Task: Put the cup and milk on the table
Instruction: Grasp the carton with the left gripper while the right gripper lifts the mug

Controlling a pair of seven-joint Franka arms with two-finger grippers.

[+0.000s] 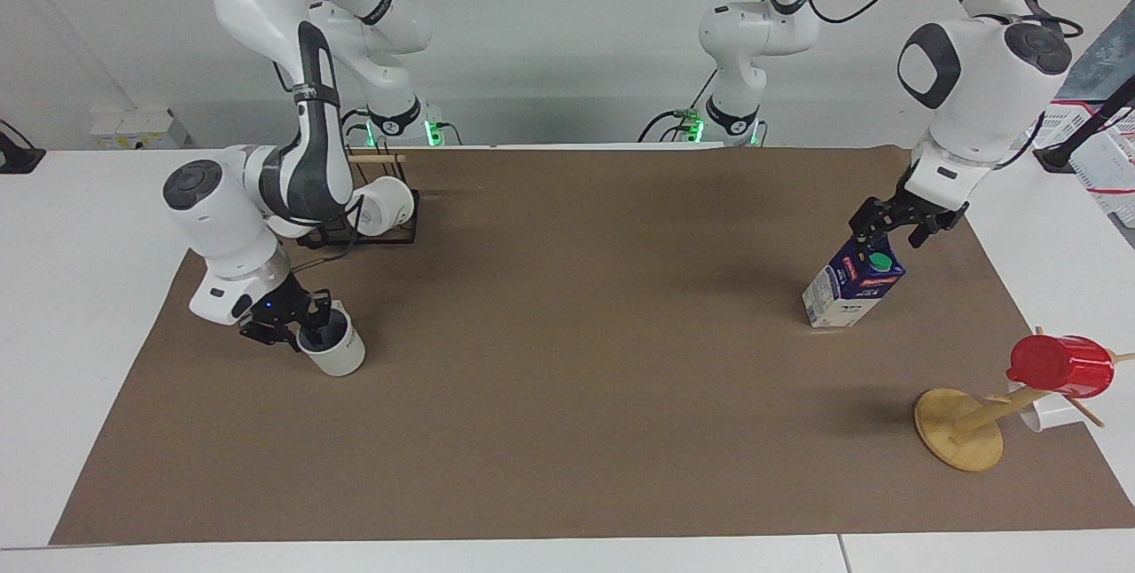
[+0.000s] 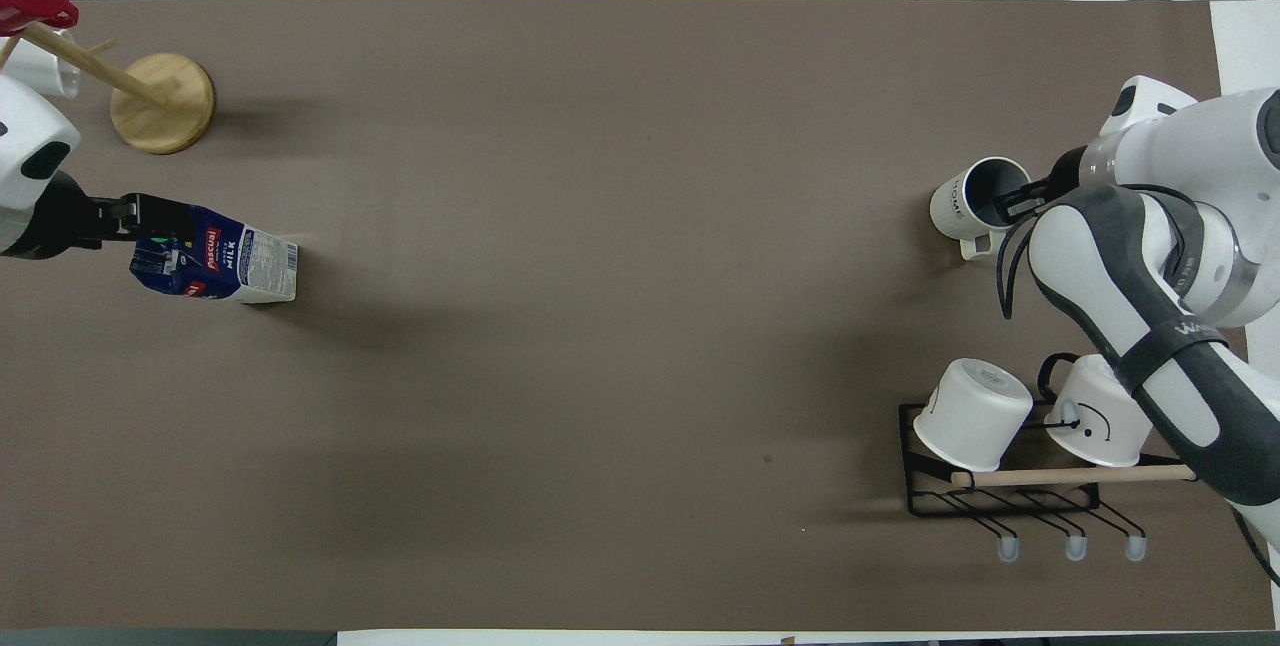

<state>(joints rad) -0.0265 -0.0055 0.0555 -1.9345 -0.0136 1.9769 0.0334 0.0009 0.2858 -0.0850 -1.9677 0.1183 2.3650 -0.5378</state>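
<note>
Your right gripper (image 1: 297,325) is clamped on the rim of the cup (image 1: 333,351), one finger inside, the other outside and largely hidden by the cup wall; the cup stands on the table (image 1: 567,431) toward the right arm's end, farther from the robots than the black rack (image 1: 372,231) of white mugs. Your left gripper (image 1: 889,233) sits open right at the top of the upright milk (image 1: 849,285), near the wooden stand (image 1: 959,427). From overhead it covers the carton's cap, so you cannot tell whether it touches.

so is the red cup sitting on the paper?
No, the red cup hangs on a peg of the wooden mug tree, up off the brown paper.
</note>
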